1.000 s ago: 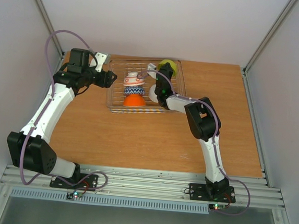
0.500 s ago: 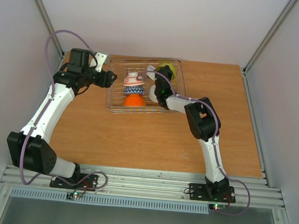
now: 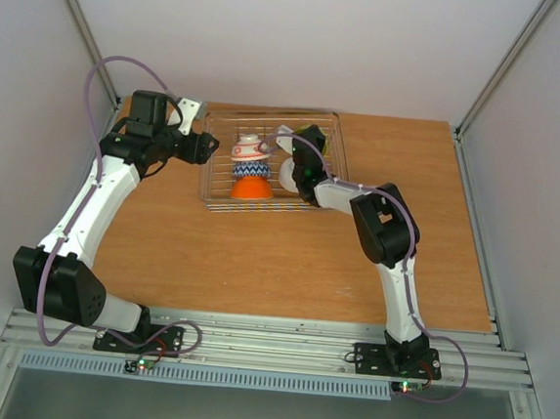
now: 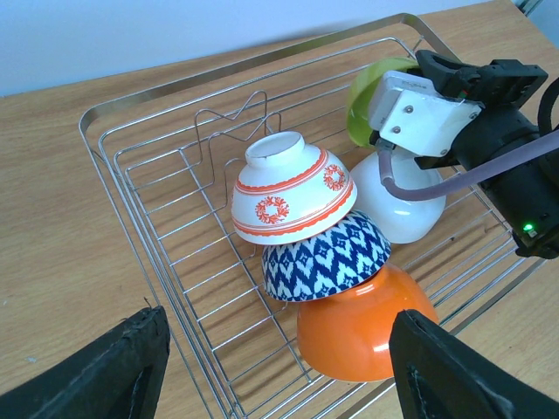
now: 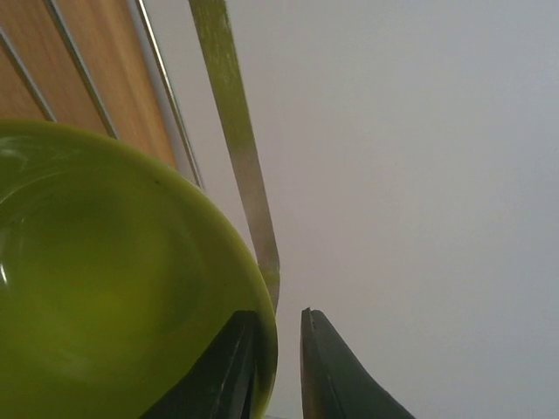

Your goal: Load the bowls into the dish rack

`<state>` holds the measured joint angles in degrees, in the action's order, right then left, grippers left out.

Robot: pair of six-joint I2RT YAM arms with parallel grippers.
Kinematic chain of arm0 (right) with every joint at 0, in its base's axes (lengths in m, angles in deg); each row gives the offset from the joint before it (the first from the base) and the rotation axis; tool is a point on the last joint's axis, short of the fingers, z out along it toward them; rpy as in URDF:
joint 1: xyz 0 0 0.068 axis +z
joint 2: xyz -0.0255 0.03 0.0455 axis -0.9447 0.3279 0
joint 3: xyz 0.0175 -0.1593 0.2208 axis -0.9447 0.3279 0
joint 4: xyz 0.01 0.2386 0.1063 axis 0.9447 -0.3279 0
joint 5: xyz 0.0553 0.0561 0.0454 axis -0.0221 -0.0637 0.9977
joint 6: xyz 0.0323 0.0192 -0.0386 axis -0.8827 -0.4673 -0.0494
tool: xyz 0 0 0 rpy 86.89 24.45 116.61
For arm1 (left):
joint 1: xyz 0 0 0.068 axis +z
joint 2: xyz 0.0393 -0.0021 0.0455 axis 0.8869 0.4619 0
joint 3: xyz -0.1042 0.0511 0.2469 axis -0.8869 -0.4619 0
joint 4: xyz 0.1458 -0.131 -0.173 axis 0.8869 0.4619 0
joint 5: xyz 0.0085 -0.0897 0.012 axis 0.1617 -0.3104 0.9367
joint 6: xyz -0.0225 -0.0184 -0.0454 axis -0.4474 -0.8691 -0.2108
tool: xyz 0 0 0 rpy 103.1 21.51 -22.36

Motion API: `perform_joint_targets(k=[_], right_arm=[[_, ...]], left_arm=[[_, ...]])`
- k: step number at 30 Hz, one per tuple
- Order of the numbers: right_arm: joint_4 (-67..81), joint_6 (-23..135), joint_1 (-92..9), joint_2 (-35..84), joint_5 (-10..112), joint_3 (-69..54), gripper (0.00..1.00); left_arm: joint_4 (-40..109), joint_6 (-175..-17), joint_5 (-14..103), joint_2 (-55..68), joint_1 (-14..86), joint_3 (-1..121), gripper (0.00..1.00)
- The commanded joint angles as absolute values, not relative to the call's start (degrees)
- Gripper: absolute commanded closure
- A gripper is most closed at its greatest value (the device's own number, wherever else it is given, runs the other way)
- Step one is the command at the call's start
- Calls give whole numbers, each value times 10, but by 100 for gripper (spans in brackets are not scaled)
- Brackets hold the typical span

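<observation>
The wire dish rack (image 3: 328,165) stands at the back of the table. In it the white bowl with red pattern (image 4: 288,188), the blue-and-white zigzag bowl (image 4: 327,253) and the orange bowl (image 4: 367,323) lean on each other in a row. The plain white bowl (image 4: 406,209) sits beside them. My right gripper (image 5: 278,349) is over the rack's far right corner. It is opening on the rim of the yellow-green bowl (image 5: 113,279), one finger inside and one outside. My left gripper (image 4: 279,375) is wide open and empty, just left of the rack.
The rack's far rim (image 5: 231,131) runs right behind the green bowl. The booth's back wall (image 3: 294,44) is close behind the rack. Bare wooden table (image 3: 256,256) lies in front of the rack.
My right gripper has shifted slightly left and down over the rack's far corner, and now covers the yellow-green bowl in the top view. The left arm has not moved.
</observation>
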<state>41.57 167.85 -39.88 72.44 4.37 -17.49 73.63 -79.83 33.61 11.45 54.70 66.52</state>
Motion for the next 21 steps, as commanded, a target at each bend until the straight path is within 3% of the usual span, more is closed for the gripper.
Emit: perform_joint_targets(k=[1,21], right_arm=[[386,1642,-392,675,52,-162,82],[300,1583,-353,611,83,-105,77]], left_arm=[[715,-794,329,106,547,661,30],[715,-798,320,93,547,661,30]])
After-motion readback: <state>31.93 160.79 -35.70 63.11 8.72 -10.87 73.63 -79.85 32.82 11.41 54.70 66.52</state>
